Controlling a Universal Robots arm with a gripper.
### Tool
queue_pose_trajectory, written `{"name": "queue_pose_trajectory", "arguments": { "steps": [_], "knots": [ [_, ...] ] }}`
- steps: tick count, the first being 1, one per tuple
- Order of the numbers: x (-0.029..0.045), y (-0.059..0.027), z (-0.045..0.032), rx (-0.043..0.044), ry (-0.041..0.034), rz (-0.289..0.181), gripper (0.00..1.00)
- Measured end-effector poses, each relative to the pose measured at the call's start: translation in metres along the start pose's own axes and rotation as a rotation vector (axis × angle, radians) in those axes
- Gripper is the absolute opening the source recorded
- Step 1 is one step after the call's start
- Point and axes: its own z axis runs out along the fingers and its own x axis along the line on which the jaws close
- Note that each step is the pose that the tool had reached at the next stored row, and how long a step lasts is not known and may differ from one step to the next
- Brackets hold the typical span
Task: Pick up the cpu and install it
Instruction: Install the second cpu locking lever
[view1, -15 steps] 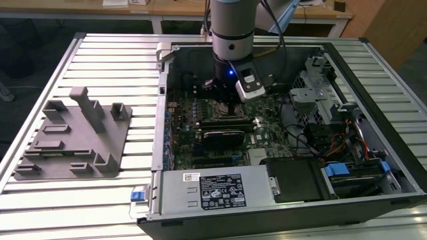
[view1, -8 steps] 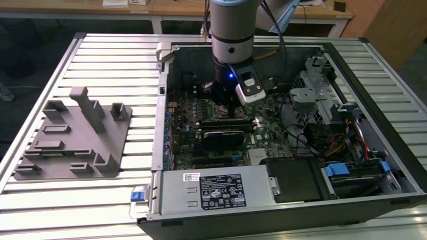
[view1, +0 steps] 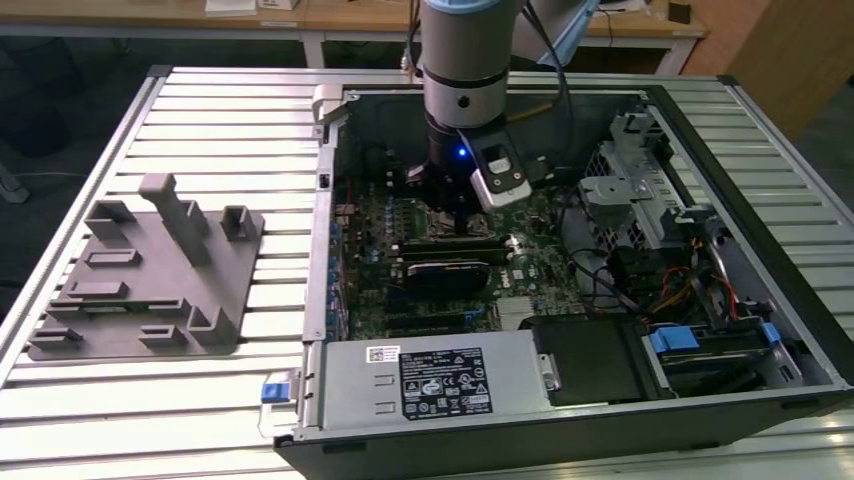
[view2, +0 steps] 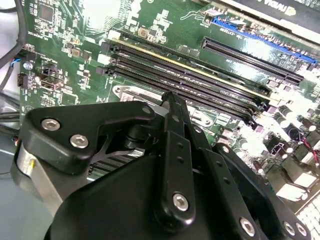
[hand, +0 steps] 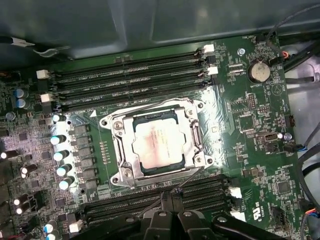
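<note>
The cpu (hand: 157, 145), a flat square chip with a silvery top plate, lies inside the metal socket frame (hand: 118, 150) on the green motherboard (hand: 250, 115) in the first wrist view. My gripper (hand: 173, 194) hovers just past the socket's edge, beside the memory slots, its black fingers pressed together with nothing between them. In the second wrist view the gripper (view2: 170, 100) points at the board as a single closed tip. In the exterior view the gripper (view1: 461, 215) hangs low inside the open computer case (view1: 320, 300).
Memory slots (hand: 130, 75) flank the socket on two sides. A dark expansion card (view1: 447, 272), a power supply (view1: 427, 380) and a drive cage (view1: 641, 170) crowd the case. A grey fixture plate (view1: 147, 280) sits on the slatted table at the exterior view's left.
</note>
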Motion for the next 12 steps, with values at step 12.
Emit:
{"name": "queue_pose_trajectory", "arguments": {
  "steps": [12],
  "knots": [
    [0.0003,-0.0002,0.0037,0.0120,0.0798,-0.031,0.11]
  ]
}}
